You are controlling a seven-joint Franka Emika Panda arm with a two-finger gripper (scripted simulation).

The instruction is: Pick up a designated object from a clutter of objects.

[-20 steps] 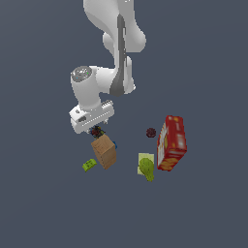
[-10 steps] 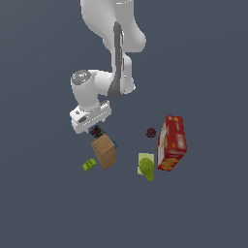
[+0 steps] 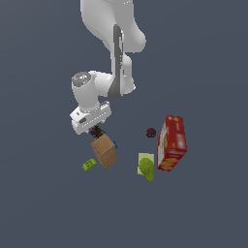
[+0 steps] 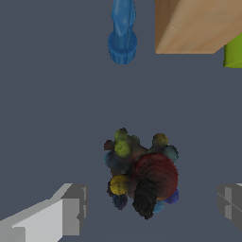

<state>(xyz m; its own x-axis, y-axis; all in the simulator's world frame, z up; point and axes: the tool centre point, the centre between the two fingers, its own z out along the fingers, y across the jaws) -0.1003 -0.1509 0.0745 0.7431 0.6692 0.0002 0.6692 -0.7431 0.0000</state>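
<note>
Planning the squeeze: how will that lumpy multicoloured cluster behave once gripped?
The cluster is bumpy all over, so the jaws would likely meet knobs, not flats, and it may twist. It looks small beside the tan block, so probably light. Its rounded lumps suggest it could wobble if nudged.

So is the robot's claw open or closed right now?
Open. The gripper has its fingers wide apart, either side of the dark cluster, not touching it.

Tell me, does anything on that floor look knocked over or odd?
Mostly untidy rather than broken. The red cracker box and the tan block both look tilted, not square to anything. The oddest item is the lumpy dark cluster of coloured bits, lying between the open gripper fingers.
</note>
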